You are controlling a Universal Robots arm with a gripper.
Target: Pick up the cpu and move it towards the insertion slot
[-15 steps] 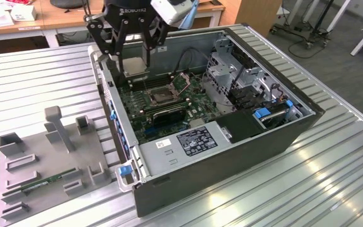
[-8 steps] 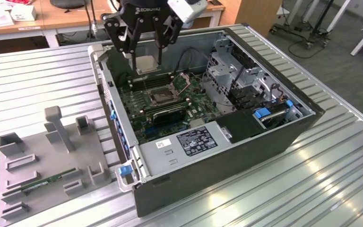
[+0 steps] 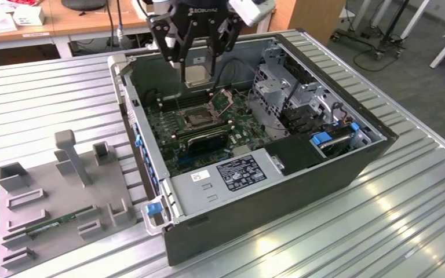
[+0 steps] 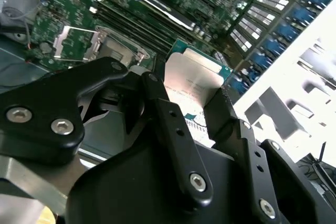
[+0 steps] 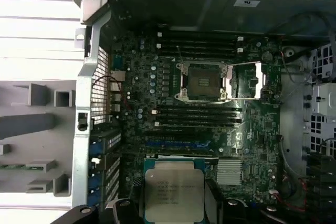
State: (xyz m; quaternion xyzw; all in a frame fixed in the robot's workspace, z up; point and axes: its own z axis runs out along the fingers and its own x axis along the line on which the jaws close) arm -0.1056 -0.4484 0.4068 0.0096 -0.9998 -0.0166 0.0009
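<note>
tool (image 3: 195, 74) clamped around cpu (image 3: 196, 76)

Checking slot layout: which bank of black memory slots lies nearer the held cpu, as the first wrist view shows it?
The bank between the insertion slot and the cpu, which the gripper holds; the other bank lies beyond the slot.

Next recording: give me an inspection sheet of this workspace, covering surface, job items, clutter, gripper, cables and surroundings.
Surface: ribbed metal table, bearing an open computer case.
Job's things: cpu held in the air above the motherboard; insertion slot uncovered, its frame swung open beside it, nothing in it.
Clutter: grey fixture tray with a green memory stick lying in it.
Gripper: gripper shut on the cpu, fingers on its opposite edges.
Cables: red and black wires inside the case.
Surroundings: wooden desk behind; grey floor.
</note>
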